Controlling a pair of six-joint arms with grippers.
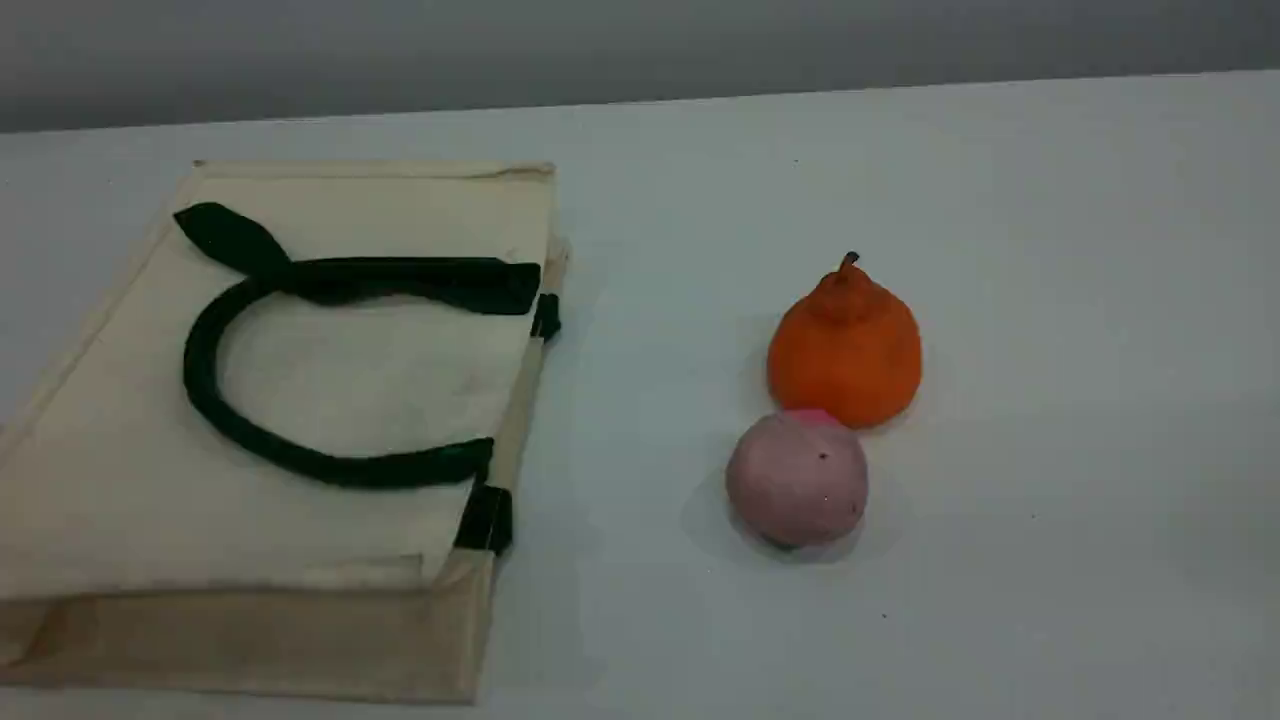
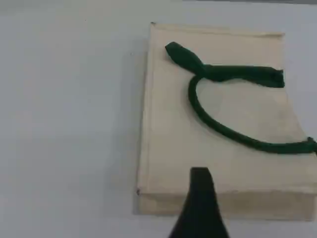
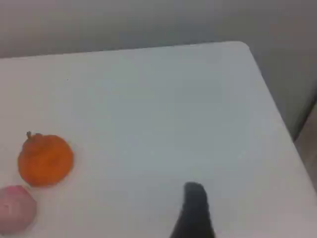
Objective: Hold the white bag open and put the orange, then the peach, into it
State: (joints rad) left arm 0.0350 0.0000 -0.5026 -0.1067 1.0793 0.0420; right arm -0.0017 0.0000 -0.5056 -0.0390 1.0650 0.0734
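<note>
**Kid:** Since the white bag point(image 1: 300, 400) lies flat on its side on the counter point(image 1: 1050, 250), with its mouth shut, what can go wrong for you?

**Helper:** You can grab the wrong bit. The green handle point(image 1: 215, 400) lies curled on top of the bag. If you pinch only the handle, the whole bag may lift and the mouth may not open. If you pinch both cloth sides at once, the mouth stays shut too.

**Kid:** And the fruit?

**Helper:** The orange point(image 1: 845, 345) and the peach point(image 1: 797, 482) sit on the right part of the counter, well apart from the bag. They touch each other, the peach in front. When you reach for the orange, you may bump the peach, and it looks round enough to roll away. The orange has a bumpy top, so a grip up there may slip. You must also take the orange first, not the pink one.

**Kid:** What is your left claw point(image 2: 200, 206) doing?

**Helper:** It hangs above the near edge of the bag. You see only one dark fingertip, but its fingers stand wide apart. It holds nothing, and it does not touch the cloth.

**Kid:** And the right claw point(image 3: 194, 210)?

**Helper:** It is spread wide too, and empty. It hangs over bare counter, off to the side of the orange, touching nothing.
</note>
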